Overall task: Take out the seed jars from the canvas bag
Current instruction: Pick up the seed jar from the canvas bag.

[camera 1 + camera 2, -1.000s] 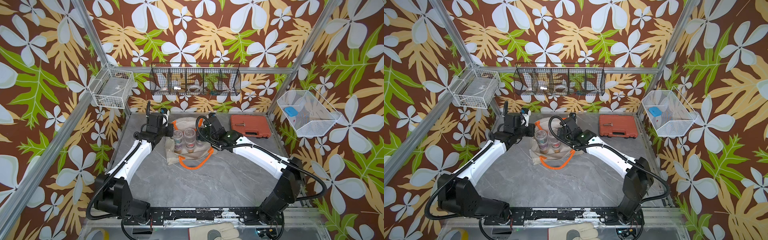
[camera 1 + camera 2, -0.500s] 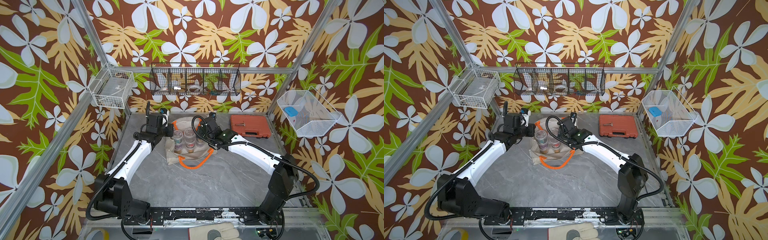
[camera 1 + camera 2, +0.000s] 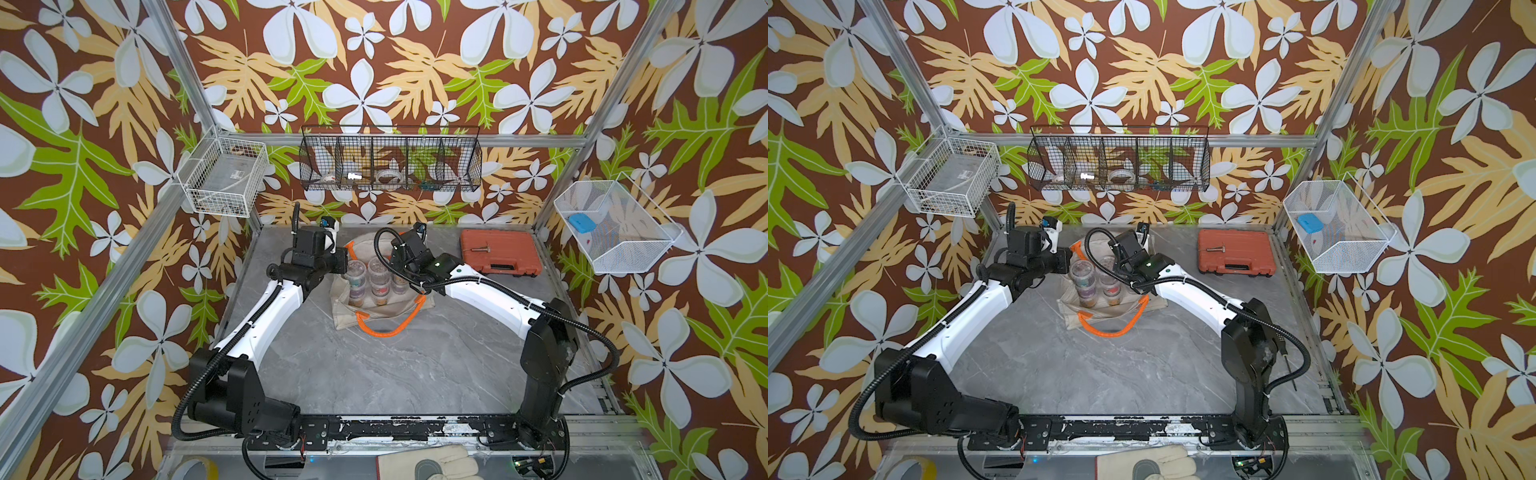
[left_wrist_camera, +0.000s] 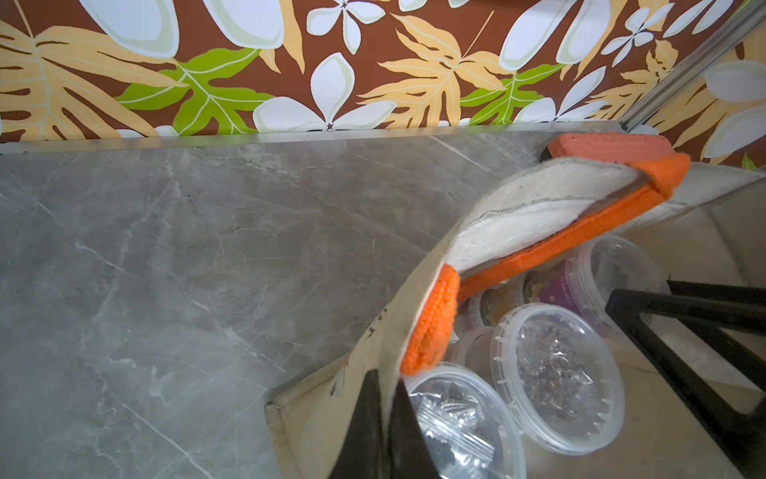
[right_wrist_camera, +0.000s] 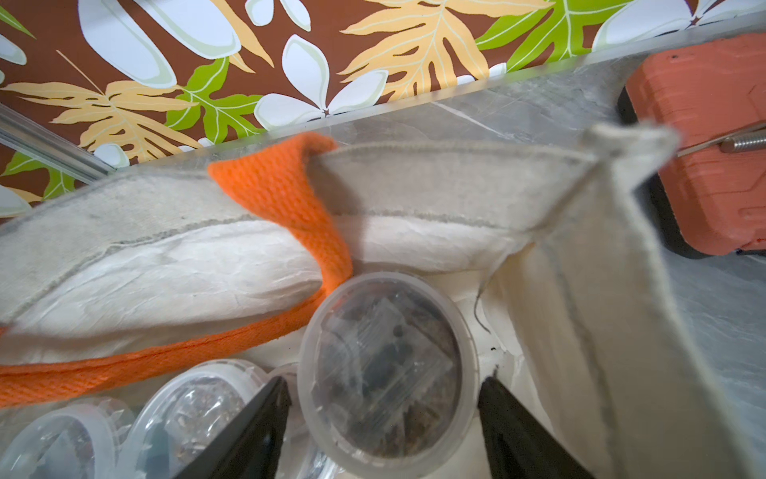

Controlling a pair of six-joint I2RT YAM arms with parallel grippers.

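Apparently narrower right pincer (image 5: 383, 400), astride jar (image 5: 385, 361).

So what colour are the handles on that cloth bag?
The handles are bright orange woven webbing; the right wrist view shows them best.

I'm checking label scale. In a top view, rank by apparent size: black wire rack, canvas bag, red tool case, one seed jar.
1-2. The black wire rack and canvas bag: close, and the rack hangs nearer the camera, so unranked.
3. red tool case.
4. seed jar.
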